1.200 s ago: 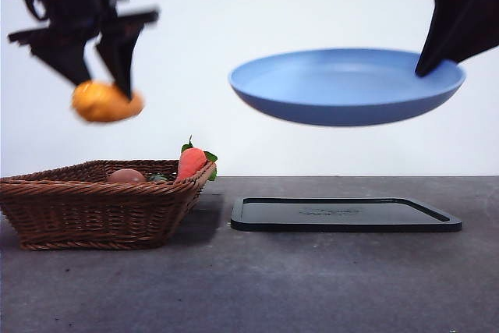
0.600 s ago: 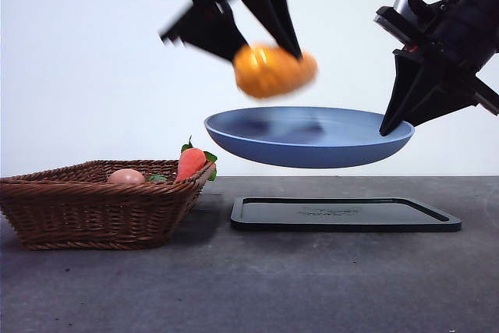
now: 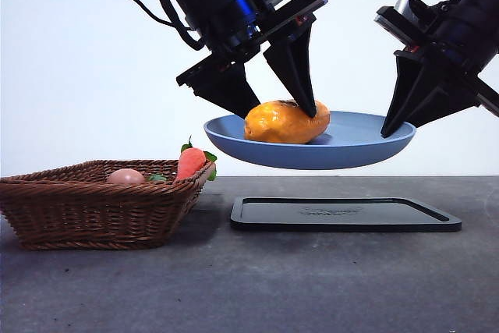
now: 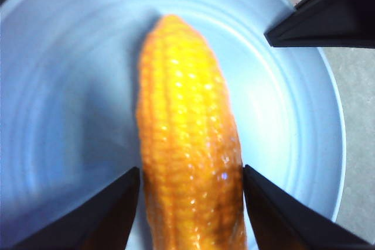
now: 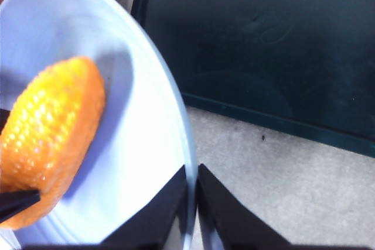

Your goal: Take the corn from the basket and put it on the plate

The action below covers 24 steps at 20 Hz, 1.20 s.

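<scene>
While one plate (image 3: 355, 146) hangs clamped, one corn (image 3: 285, 122) lies on it.

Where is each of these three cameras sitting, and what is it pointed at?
Front view: low, level across the table; both arms hold the plate above the black tray.
Left wrist view: looks down on the corn between the left gripper jaws.
Right wrist view: right gripper pinches the plate rim.
All show corn and plate.
</scene>
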Motion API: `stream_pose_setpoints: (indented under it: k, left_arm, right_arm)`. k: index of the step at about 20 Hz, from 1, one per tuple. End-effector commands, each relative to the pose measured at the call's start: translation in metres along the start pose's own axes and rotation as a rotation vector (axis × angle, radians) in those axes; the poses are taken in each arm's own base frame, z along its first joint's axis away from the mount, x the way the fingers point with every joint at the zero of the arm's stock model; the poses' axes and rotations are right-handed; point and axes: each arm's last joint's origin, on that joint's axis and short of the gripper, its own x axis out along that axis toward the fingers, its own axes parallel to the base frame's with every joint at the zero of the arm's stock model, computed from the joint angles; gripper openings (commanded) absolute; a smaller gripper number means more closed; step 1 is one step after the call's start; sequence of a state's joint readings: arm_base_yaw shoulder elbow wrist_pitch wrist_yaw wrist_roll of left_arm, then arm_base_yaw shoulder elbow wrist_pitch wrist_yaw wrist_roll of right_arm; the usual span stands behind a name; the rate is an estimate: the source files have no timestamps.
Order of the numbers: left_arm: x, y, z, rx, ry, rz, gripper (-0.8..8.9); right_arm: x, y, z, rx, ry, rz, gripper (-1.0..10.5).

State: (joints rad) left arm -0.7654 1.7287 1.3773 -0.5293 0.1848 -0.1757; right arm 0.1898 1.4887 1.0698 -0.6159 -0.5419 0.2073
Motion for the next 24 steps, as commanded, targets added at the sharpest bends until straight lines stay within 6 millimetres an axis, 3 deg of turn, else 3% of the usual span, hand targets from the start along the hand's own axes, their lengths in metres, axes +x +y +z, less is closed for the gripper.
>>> stream_pose_setpoints:
  k: [1,8,16,20,24]
  left_arm:
    - [0.001,-0.007,0.004,0.017,-0.008,-0.009,3.35]
    - [-0.007,-0.010,0.009,0.015,0.007,-0.008,3.40]
    - [-0.049,-0.023,0.041,0.081,-0.018,-0.011,3.39]
    - [-0.065,-0.023,0.051,0.091,-0.039,-0.006,3.39]
    - [-0.082,-0.022,0.048,0.094,-0.036,0.001,3.39]
  right_arm:
    - [0.000,0.003,0.005,-0.002,-0.011,0.014,0.0]
    - [0.000,0.003,0.003,0.008,0.001,0.011,0.0]
    - [-0.003,-0.006,0.007,0.027,-0.030,-0.011,0.0]
    - [0.003,-0.030,0.015,0.084,-0.043,-0.041,0.0]
    - [0.021,-0.063,0.034,0.160,-0.020,-0.073,0.0]
